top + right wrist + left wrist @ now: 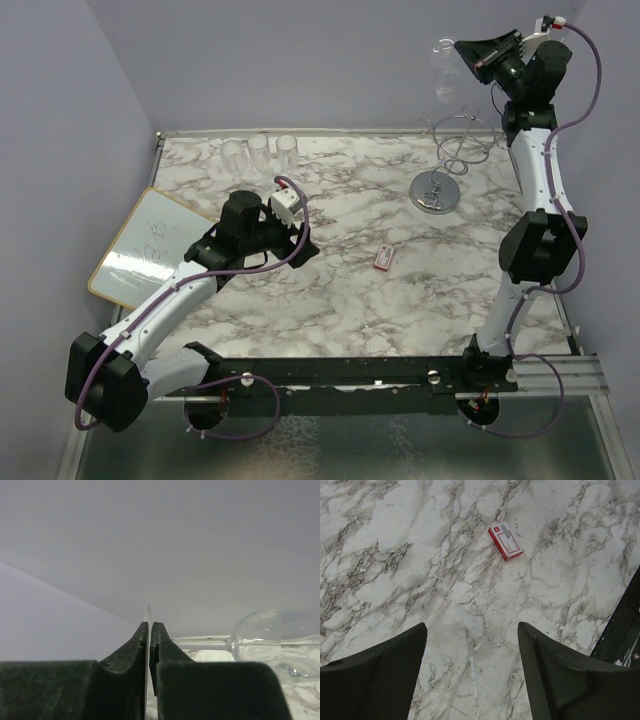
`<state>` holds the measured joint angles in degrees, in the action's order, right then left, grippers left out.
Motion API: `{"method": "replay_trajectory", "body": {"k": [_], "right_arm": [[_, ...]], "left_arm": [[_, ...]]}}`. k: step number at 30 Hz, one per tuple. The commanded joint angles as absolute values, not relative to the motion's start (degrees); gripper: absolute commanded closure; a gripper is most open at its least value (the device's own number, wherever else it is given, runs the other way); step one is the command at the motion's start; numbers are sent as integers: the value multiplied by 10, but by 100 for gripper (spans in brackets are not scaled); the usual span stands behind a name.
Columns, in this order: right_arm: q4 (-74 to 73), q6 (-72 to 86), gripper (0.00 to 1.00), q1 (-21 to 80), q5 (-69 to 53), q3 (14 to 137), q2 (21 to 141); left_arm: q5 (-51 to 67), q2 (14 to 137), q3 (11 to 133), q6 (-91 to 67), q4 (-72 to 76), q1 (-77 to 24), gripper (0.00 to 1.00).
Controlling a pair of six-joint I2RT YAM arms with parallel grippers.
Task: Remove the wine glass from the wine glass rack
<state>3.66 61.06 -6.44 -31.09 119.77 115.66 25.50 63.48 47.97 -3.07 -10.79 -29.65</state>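
Note:
The wine glass (440,55) hangs in the air at the back right, above and clear of the wine glass rack (452,150). My right gripper (470,52) is raised high and shut on the thin edge of the glass's foot. In the right wrist view the right gripper (149,625) pinches that clear disc. The stem runs off to the right to the bowl of the wine glass (270,635). The rack's round shiny base (437,191) stands on the marble table. My left gripper (300,245) hovers low over the table's middle, open and holding nothing (472,627).
A small red and white box (383,258) (505,541) lies on the marble between the arms. A whiteboard (150,245) rests at the left edge. Several clear cups (260,150) stand along the back wall.

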Motion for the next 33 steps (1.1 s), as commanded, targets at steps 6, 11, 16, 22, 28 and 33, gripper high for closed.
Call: {"method": "replay_trajectory", "body": {"k": [6, 11, 16, 22, 28, 33], "right_arm": [[102, 582, 99, -2, -387, 1092, 1055], [141, 559, 99, 58, -403, 969, 982], [191, 536, 99, 106, -411, 843, 907], [242, 520, 99, 134, -421, 709, 830], [306, 545, 99, 149, -445, 607, 783], [338, 570, 99, 158, -445, 552, 756]], "left_arm": [[268, 628, 480, -33, -94, -298, 25], [277, 623, 482, -83, -74, -298, 25], [284, 614, 504, -233, -29, -298, 23], [282, 612, 554, -377, 15, -296, 20], [301, 643, 573, -524, 93, -290, 17], [346, 686, 560, -603, 187, -290, 18]]}}
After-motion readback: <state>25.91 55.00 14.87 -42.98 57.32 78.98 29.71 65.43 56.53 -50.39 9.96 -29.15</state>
